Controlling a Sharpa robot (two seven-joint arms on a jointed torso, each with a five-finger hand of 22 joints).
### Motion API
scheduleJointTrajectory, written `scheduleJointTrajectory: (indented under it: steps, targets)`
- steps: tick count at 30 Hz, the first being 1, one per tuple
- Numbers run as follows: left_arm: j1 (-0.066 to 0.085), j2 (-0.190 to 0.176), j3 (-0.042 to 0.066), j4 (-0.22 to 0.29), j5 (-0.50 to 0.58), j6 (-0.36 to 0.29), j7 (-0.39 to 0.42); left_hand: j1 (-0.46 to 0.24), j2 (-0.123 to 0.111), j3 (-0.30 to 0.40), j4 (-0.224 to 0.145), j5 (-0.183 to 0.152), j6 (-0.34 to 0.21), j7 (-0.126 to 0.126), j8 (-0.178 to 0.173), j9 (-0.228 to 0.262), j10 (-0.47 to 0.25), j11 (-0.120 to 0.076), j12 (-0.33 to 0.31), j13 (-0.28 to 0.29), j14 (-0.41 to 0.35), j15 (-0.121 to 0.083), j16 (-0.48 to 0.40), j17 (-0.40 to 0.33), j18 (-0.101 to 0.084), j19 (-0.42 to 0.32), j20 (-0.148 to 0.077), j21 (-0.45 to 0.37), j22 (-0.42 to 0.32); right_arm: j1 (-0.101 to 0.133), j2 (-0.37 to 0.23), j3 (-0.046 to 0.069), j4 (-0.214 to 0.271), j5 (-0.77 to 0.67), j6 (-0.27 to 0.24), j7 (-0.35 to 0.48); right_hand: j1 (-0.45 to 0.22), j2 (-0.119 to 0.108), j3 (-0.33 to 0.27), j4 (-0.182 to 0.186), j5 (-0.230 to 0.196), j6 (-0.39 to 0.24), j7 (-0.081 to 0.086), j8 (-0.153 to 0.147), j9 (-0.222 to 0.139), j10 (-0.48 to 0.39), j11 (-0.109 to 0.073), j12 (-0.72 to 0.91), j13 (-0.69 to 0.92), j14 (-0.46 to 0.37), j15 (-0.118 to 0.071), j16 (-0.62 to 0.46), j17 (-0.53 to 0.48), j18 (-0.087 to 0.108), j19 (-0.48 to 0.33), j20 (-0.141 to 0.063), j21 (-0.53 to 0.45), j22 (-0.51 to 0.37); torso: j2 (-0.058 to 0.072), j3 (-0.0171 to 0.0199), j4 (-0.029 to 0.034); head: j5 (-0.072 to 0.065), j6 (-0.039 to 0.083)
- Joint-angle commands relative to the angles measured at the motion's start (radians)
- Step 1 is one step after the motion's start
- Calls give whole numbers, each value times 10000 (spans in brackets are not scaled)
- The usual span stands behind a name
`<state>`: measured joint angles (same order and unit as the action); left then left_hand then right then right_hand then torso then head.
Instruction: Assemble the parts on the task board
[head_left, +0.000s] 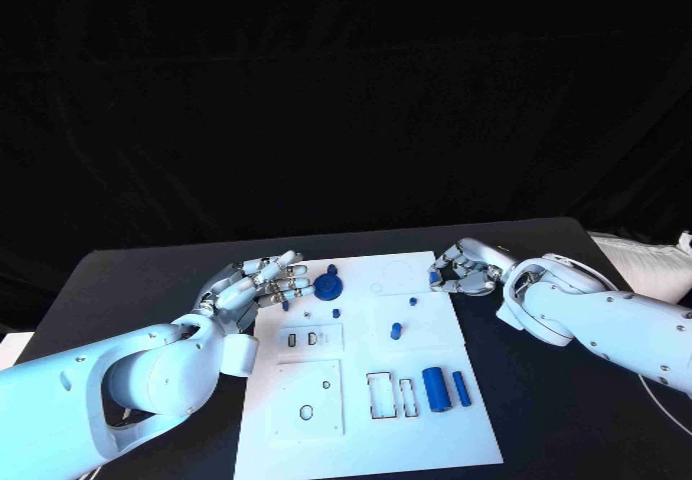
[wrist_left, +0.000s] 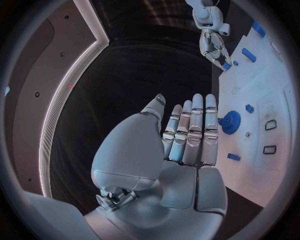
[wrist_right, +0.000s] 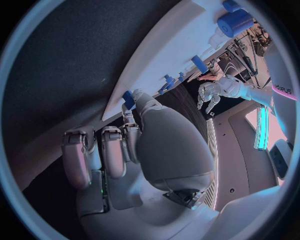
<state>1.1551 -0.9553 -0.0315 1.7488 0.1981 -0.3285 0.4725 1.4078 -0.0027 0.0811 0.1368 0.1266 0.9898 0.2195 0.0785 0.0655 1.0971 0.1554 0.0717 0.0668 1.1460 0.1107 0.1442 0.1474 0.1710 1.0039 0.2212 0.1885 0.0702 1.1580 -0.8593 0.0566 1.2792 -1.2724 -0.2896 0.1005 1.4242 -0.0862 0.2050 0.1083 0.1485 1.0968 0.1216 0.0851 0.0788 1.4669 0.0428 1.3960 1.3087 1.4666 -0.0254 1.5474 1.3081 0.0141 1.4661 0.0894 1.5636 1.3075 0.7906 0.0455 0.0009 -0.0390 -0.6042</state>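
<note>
The white task board (head_left: 361, 420) lies in the middle of the table. A blue gear-like round part (head_left: 329, 288) stands near its far left, with a small blue peg (head_left: 336, 313) just behind it. My left hand (head_left: 260, 285) hovers at the board's left edge beside that gear (wrist_left: 231, 121), fingers (wrist_left: 190, 130) straight and holding nothing. My right hand (head_left: 464, 268) is curled at the board's far right edge, and its fingertips pinch a small blue part (wrist_right: 128, 97), which also shows under that hand (wrist_left: 212, 47) as a blue speck (wrist_left: 226, 65).
More blue parts lie on the board: a short piece (head_left: 395, 330) mid-board, a small peg (head_left: 414, 300), and a cylinder (head_left: 434, 387) and a bar (head_left: 462, 388) at the near right. Empty slots (head_left: 381, 395) sit beside them. Black table (head_left: 144, 290) surrounds the board.
</note>
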Motion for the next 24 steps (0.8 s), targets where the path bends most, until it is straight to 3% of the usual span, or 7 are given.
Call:
scheduleJointTrajectory:
  steps: [1,8,16,24]
  targets:
    - [4,15,5,26,8,222,45,13,106,-15,-64,49,8,43,-48,-4,12,87,-56,12,23,41,-65,10,129,38,43,-52,-16,-13,32,0,-21,-185,166,-29,9,123,45,-81,-83,129,-41,50,20,449,-95,53,1688,948,-69,38,2191,-121,993,-79,38,2554,3,0,-6,3,-7]
    - [4,10,5,31,8,228,38,13,106,-15,-64,49,8,43,-48,-4,12,87,-56,12,23,41,-65,10,129,38,43,-52,-16,-18,83,0,-63,-276,24,-110,-16,250,159,-189,-185,405,-143,105,55,483,-179,128,1734,955,-139,51,2221,-125,1002,-144,44,2567,2,-2,6,3,-24]
    - [4,8,5,32,8,235,31,7,106,-16,-77,47,10,48,-59,-5,11,89,-62,12,25,42,-81,20,129,45,44,-66,-19,-20,141,3,-32,-393,-618,-324,62,563,476,-413,-493,728,-289,174,109,531,-308,230,1797,962,-257,65,2254,-133,1025,-256,58,2601,2,3,8,13,-35]
    - [4,6,4,-10,8,235,34,7,106,-16,-77,47,10,48,-59,-5,11,89,-62,12,25,42,-81,20,129,45,44,-66,-19,3,116,36,610,-163,-1015,-601,-145,588,577,-455,-222,758,-308,128,119,544,-330,249,1814,965,-286,69,2264,-136,1033,-300,63,2612,-19,1,-3,-12,-38]
